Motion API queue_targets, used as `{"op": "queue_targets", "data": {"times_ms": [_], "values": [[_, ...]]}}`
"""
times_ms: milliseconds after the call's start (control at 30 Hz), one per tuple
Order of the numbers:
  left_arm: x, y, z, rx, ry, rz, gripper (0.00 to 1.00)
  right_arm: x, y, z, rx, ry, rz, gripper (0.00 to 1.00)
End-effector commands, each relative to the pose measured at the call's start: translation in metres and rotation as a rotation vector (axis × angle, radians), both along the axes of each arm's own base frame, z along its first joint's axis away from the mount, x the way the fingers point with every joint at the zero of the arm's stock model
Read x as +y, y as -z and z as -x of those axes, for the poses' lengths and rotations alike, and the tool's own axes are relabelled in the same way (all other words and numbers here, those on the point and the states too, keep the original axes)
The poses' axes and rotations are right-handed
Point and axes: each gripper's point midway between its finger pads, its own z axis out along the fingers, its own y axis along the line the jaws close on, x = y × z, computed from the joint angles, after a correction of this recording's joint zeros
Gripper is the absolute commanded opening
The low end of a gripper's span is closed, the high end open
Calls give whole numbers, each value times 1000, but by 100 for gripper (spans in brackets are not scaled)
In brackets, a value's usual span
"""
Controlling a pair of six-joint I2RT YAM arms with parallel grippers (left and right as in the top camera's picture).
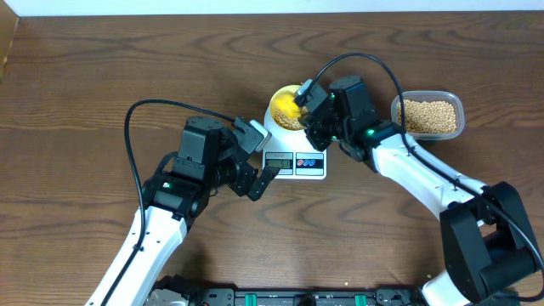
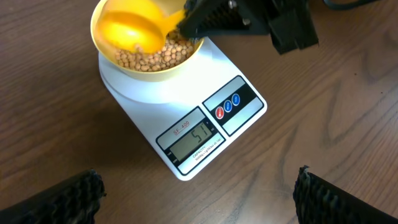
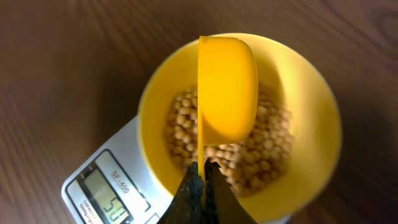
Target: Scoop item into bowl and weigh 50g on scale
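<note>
The pale-yellow bowl (image 1: pixel 282 102) (image 2: pixel 115 62) (image 3: pixel 311 118) stands on the white scale (image 1: pixel 295 163) (image 2: pixel 186 118) (image 3: pixel 99 186) and holds a layer of tan beans (image 2: pixel 158 57) (image 3: pixel 264 155). My right gripper (image 1: pixel 301 110) (image 3: pixel 202 177) is shut on the thin handle of a yellow scoop (image 2: pixel 134 28) (image 3: pixel 227 87), which is turned on its side over the bowl. The scale's display (image 2: pixel 194 140) shows a lit two-digit reading. Just left of the scale, over bare table, my left gripper (image 1: pixel 259 157) (image 2: pixel 196 199) is open, with nothing between its fingers (image 2: pixel 59 199).
A clear plastic tub (image 1: pixel 427 116) with more beans sits right of the scale, behind the right arm. The table (image 1: pixel 85 85) is dark wood, and a black rail runs along its front edge.
</note>
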Motion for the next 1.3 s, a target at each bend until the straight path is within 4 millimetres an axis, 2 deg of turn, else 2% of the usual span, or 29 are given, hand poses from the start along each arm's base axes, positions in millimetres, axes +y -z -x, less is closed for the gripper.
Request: {"op": "queue_targets", "data": {"times_ms": [0,433,933,1267], "values": [[0,6,3,9,17,-8,100,-1,-7,-6,42,36,-70,1],[0,6,3,9,17,-8,100,-12,-14,-9,157,84,-207,1],[0,6,3,9,17,-8,100,-14,-11,-12,62,32,-118,1],[0,6,3,9,17,-8,100,-14,-10,-12,61,36,-114,1]]}}
